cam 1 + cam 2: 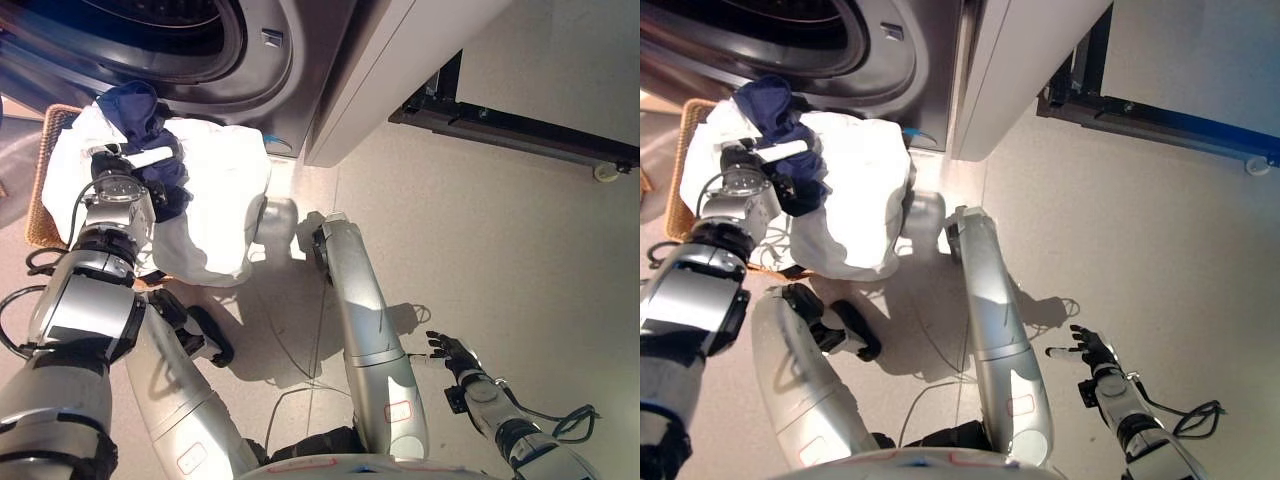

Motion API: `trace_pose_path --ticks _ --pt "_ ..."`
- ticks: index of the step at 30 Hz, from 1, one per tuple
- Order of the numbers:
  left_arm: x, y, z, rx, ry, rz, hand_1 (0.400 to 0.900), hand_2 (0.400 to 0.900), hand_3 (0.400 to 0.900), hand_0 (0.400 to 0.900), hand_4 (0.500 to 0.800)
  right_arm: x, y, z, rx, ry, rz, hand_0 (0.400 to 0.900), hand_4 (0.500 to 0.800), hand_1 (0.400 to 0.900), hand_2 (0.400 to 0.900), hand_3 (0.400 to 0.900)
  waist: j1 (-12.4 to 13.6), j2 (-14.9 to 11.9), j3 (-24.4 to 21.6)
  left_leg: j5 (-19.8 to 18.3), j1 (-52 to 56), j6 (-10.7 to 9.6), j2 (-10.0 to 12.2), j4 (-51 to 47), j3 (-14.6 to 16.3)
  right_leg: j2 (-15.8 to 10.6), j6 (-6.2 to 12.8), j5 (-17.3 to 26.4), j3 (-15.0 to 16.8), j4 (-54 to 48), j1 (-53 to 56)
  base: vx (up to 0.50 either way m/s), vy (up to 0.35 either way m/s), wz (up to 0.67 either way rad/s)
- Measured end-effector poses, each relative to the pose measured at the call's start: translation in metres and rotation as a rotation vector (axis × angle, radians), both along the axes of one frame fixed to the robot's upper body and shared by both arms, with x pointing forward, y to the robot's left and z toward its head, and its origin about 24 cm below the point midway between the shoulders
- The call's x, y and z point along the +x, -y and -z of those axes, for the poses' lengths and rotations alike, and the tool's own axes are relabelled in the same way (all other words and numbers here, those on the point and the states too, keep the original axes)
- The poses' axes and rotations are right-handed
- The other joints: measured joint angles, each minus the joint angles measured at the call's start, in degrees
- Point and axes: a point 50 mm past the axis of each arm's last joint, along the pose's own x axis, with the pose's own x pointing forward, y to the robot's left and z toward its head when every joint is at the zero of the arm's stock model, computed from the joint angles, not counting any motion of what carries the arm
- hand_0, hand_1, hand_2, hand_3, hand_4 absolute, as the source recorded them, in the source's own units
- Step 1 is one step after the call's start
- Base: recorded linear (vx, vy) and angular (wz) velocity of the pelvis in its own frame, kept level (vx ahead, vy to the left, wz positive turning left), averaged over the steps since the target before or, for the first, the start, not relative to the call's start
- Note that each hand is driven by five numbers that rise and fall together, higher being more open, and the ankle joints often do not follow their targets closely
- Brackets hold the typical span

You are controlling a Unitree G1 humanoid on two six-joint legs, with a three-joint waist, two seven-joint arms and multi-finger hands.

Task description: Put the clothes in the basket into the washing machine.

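Observation:
A wicker basket [42,190] stands on the floor at the left, in front of the washing machine [230,60]. White clothes [220,190] spill over its rim, with a dark blue garment [140,110] on top. My left hand [135,165] is in the pile, fingers curled into the dark blue garment. The washing machine's round opening [150,25] lies just above the basket at the top left. My right hand [452,352] hangs low at the lower right over the floor, open, holding nothing, far from the basket.
A white door or panel [390,70] stands open right of the washing machine. A dark frame on a castor [605,172] runs along the top right.

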Motion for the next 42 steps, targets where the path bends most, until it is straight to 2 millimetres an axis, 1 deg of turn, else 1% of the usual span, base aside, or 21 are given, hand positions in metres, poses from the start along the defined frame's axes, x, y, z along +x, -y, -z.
trace_pose_path --ticks 2,4,5,7,8,10,12,13,17,20,23,27,29,31,39,42 --pt "-0.001 0.002 0.008 -0.058 0.014 0.005 0.4 0.4 0.4 0.4 0.5 -0.001 0.0 0.001 -0.005 -0.009 -0.002 0.9 0.8 0.9 0.9 0.9 0.12 0.01 0.0 0.13 1.55 -0.09 -0.06 -1.73 0.71 -0.02 -0.11 0.09 0.04 -1.5 1.17 0.02 0.033 0.02" --pt "0.0 0.008 0.011 -0.129 0.05 0.01 0.4 0.4 0.4 0.4 0.5 -0.002 0.0 0.001 -0.008 -0.019 0.0 0.9 0.8 0.9 0.9 0.9 0.49 0.06 0.02 0.69 3.21 -0.87 -0.09 -4.11 1.66 -0.18 -0.25 0.22 0.0 -3.26 2.45 0.04 0.024 0.04" --pt "0.0 0.011 0.013 -0.169 0.077 0.017 0.4 0.4 0.4 0.4 0.5 -0.002 0.0 0.002 -0.007 -0.024 0.0 0.9 0.8 0.9 0.9 0.9 0.6 0.1 0.05 1.12 4.34 -1.6 -0.14 -5.44 1.99 -0.39 -0.59 0.38 -0.21 -4.14 3.43 0.07 0.0 0.06" --pt "0.002 0.018 0.016 -0.215 0.098 0.027 0.4 0.4 0.4 0.4 0.5 -0.003 0.0 0.002 -0.015 -0.031 -0.005 0.9 0.8 0.9 0.9 0.9 0.78 0.31 0.29 1.48 6.58 -2.35 -0.32 -7.26 2.15 -1.07 -0.71 0.1 -0.96 -5.26 5.8 0.09 -0.019 0.09" --pt "0.002 0.022 0.018 -0.231 0.105 0.039 0.4 0.4 0.4 0.4 0.5 -0.003 0.0 0.002 -0.018 -0.029 -0.01 0.9 0.8 0.9 0.9 0.9 0.86 0.32 0.3 1.55 7.98 -2.51 -0.37 -8.08 2.26 -1.35 -0.9 -0.22 -1.31 -5.79 7.17 0.09 -0.026 0.09" --pt "0.004 0.03 0.018 -0.241 0.118 0.066 0.4 0.4 0.4 0.4 0.5 -0.002 0.001 0.002 -0.015 -0.025 -0.003 0.9 0.8 0.9 0.9 0.9 0.92 0.35 0.32 1.57 10.05 -2.55 -1.18 -9.45 2.4 -2.04 -0.94 -0.73 -1.44 -6.42 9.17 0.09 -0.026 0.09" --pt "0.005 0.038 0.016 -0.245 0.135 0.093 0.4 0.4 0.4 0.4 0.5 -0.001 0.001 0.001 -0.006 -0.02 -0.01 0.9 0.8 0.9 0.9 0.9 1.37 0.36 0.32 1.74 12.15 -2.9 -1.34 -10.76 2.5 -2.14 -0.99 -0.91 -1.6 -7.4 11.31 0.06 -0.014 0.1" --pt "0.006 0.041 0.015 -0.248 0.143 0.103 0.4 0.4 0.4 0.4 0.5 -0.001 0.0 0.001 -0.002 -0.021 -0.012 0.9 0.8 0.9 0.9 0.9 1.4 0.36 0.32 1.86 13.03 -3.05 -1.53 -11.41 2.52 -2.23 -1.05 -0.97 -1.7 -7.92 12.21 0.05 -0.004 0.09" --pt "0.01 0.054 0.001 -0.247 0.199 0.151 0.4 0.4 0.4 0.4 0.5 -0.003 0.001 0.002 -0.005 -0.029 -0.017 0.9 0.8 0.9 0.9 0.9 1.24 0.45 0.28 2.85 15.04 -2.44 -3.03 -14.18 2.79 -3.04 -1.27 -1.1 -1.84 -9.91 14.32 0.05 0.003 0.09" --pt "0.011 0.06 -0.009 -0.241 0.248 0.164 0.4 0.4 0.4 0.4 0.5 -0.003 0.0 0.002 -0.003 -0.036 -0.028 0.9 0.8 0.9 0.9 0.9 1.15 0.49 0.29 3.53 15.49 -3.54 -3.37 -15.5 2.83 -3.55 -1.28 -0.93 -2.22 -10.42 14.57 0.05 0.0 0.08" --pt "0.01 0.06 -0.01 -0.237 0.252 0.147 0.4 0.4 0.4 0.4 0.5 -0.004 0.0 0.003 0.004 -0.041 -0.033 0.9 0.8 0.9 0.9 0.9 1.05 0.57 0.34 4.07 16.95 -4.55 -4.18 -17.43 2.72 -3.89 -1.51 -1.04 -2.46 -11.4 15.76 0.04 -0.007 0.07" --pt "0.01 0.06 -0.011 -0.234 0.251 0.126 0.4 0.4 0.4 0.4 0.5 -0.005 0.0 0.003 0.005 -0.044 -0.033 0.9 0.8 0.9 0.9 0.9 1.1 0.6 0.34 4.9 19.52 -4.63 -4.46 -19.99 2.84 -4.25 -1.69 -1.14 -2.92 -13.01 18.33 0.06 -0.019 0.08" --pt "0.01 0.06 -0.013 -0.233 0.258 0.124 0.4 0.4 0.4 0.4 0.5 -0.005 0.001 0.003 0.003 -0.045 -0.031 0.9 0.8 0.9 0.9 0.9 1.04 0.65 0.31 5.58 20.86 -4.66 -5.05 -21.56 2.93 -4.7 -1.81 -1.09 -3.07 -13.92 19.58 0.04 0.009 0.03" --pt "0.01 0.061 -0.018 -0.226 0.277 0.126 0.4 0.4 0.4 0.4 0.5 -0.006 0.002 0.002 0.001 -0.043 -0.027 0.9 0.8 0.9 0.9 0.9 1.14 0.92 0.27 6.13 21.32 -4.48 -5.25 -22.69 3.19 -4.9 -2.01 -1.02 -3.15 -14.67 19.93 0.01 0.008 0.02" --pt "0.013 0.061 -0.045 -0.181 0.321 0.119 0.4 0.4 0.4 0.4 0.5 -0.008 0.004 0.003 0.001 -0.049 -0.018 0.9 0.8 0.9 0.9 0.9 1.0 1.07 0.3 7.78 23.08 -4.97 -5.4 -26.33 4.22 -5.12 -2.63 -0.64 -3.36 -16.47 20.82 0.02 0.008 0.04" --pt "0.014 0.063 -0.056 -0.166 0.323 0.118 0.4 0.4 0.4 0.4 0.5 -0.008 0.007 0.002 -0.003 -0.05 -0.018 0.9 0.8 0.9 0.9 0.9 0.68 1.34 0.36 8.51 23.62 -4.86 -6.17 -27.64 4.19 -5.81 -2.78 -0.55 -3.64 -17.23 21.38 0.0 0.004 -0.01"
